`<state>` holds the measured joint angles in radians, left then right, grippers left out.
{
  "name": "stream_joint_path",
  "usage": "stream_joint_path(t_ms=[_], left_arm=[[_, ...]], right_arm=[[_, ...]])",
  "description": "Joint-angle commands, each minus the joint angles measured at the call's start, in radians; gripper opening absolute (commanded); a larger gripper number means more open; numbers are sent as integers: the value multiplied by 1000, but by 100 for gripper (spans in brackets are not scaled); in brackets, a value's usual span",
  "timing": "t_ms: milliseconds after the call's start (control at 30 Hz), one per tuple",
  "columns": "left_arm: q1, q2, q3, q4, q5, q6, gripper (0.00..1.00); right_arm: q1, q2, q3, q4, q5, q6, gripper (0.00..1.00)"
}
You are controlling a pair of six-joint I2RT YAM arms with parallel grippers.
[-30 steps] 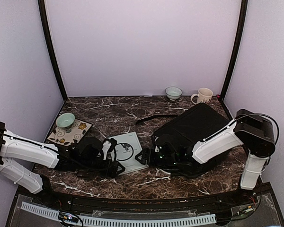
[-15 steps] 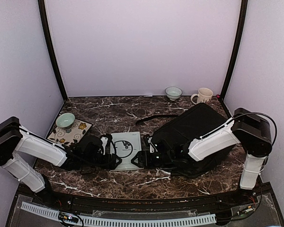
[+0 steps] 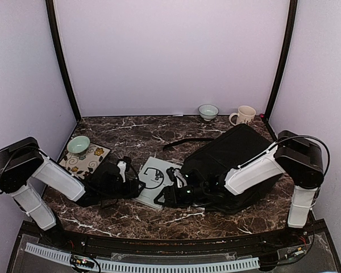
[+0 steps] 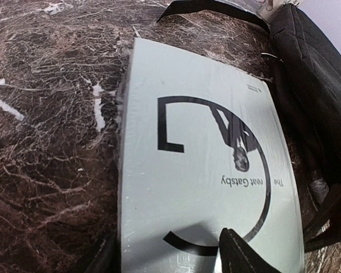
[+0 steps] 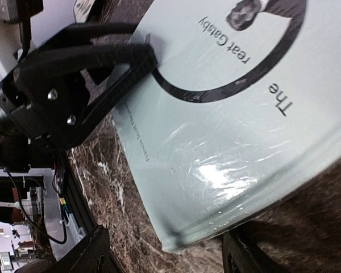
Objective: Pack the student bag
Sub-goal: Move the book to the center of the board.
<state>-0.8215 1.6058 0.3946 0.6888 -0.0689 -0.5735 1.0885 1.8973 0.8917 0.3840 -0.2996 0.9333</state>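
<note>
Book (image 3: pixel 153 179): flat on the bench (image 3: pixel 131 133), near its middle.
Bag (image 3: pixel 233 156): at book's 3 o'clock.
Bowl (image 3: pixel 208 111), mug (image 3: pixel 243 115): at bag's 12 o'clock.
Mat (image 3: pixel 91 162): at book's 9 o'clock, dish (image 3: pixel 78 145) on it.

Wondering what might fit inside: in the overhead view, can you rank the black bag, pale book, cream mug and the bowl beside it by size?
1. student bag
2. book
3. mug and bowl: about alike, both farthest back, so left unranked.
</note>
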Motion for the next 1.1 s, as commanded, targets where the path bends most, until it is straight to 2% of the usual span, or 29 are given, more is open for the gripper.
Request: stream_joint_path(t_ms=[0, 200, 333, 500, 733, 933, 1067], left_arm=[[-50, 63, -23, -4, 294, -56, 61], [-50, 45, -37, 3, 296, -57, 60], [-50, 34, -50, 10, 293, -60, 60], [-63, 20, -69, 27, 330, -94, 58], [-160, -85, -86, -91, 249, -154, 58], [-222, -96, -141, -38, 241, -218, 58], [-269, -93, -164, -13, 234, -245, 59]], right_arm=[[37, -33, 50, 181, -76, -14, 66], [39, -39, 64, 132, -16, -17, 58], [39, -57, 45, 150, 10, 3, 57], [39, -93, 32, 158, 79, 23, 60], [39, -143, -28, 114, 285, 76, 68], [49, -77, -64, 108, 300, 175, 69], [77, -63, -63, 32, 344, 187, 70]])
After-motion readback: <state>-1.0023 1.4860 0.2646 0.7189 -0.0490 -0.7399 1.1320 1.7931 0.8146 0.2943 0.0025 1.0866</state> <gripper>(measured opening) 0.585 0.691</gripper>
